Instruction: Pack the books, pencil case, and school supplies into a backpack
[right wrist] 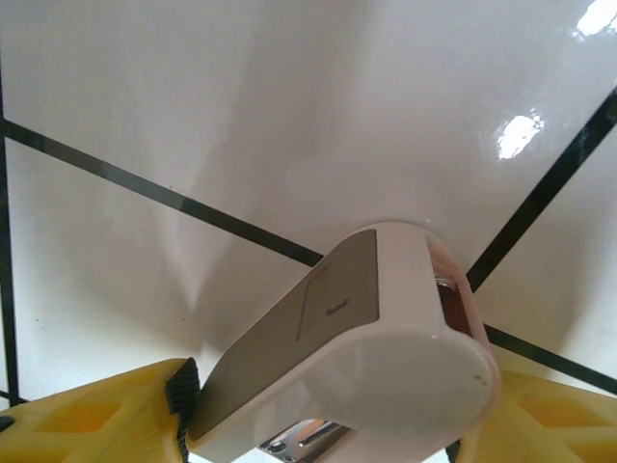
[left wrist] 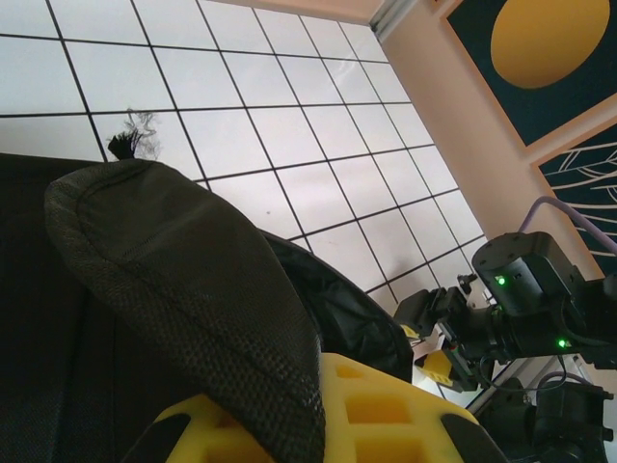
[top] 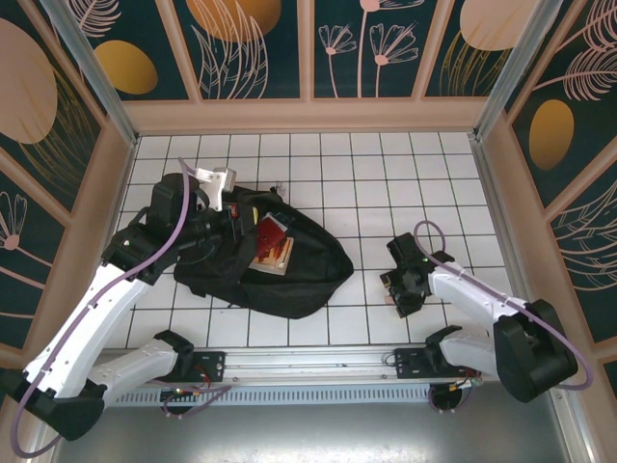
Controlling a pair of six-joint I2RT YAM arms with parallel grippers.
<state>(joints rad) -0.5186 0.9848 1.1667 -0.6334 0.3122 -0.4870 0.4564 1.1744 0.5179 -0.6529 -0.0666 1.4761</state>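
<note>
Right gripper (right wrist: 328,429): jaws stand either side of the white-pink supply item (right wrist: 386,347), which lies on the table (top: 337,174) right of centre, toward the near edge. Clamped or not: cannot tell. Left gripper (left wrist: 308,429): closed on backpack (top: 299,275) rim, left half of table. Books (top: 273,243) sit in its opening.

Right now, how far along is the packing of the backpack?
Done: books lie inside the open backpack. In hand: the left gripper holds its flap up; the right gripper straddles the stapler on the table, grip uncertain. Left: the stapler is not yet in the backpack.
</note>
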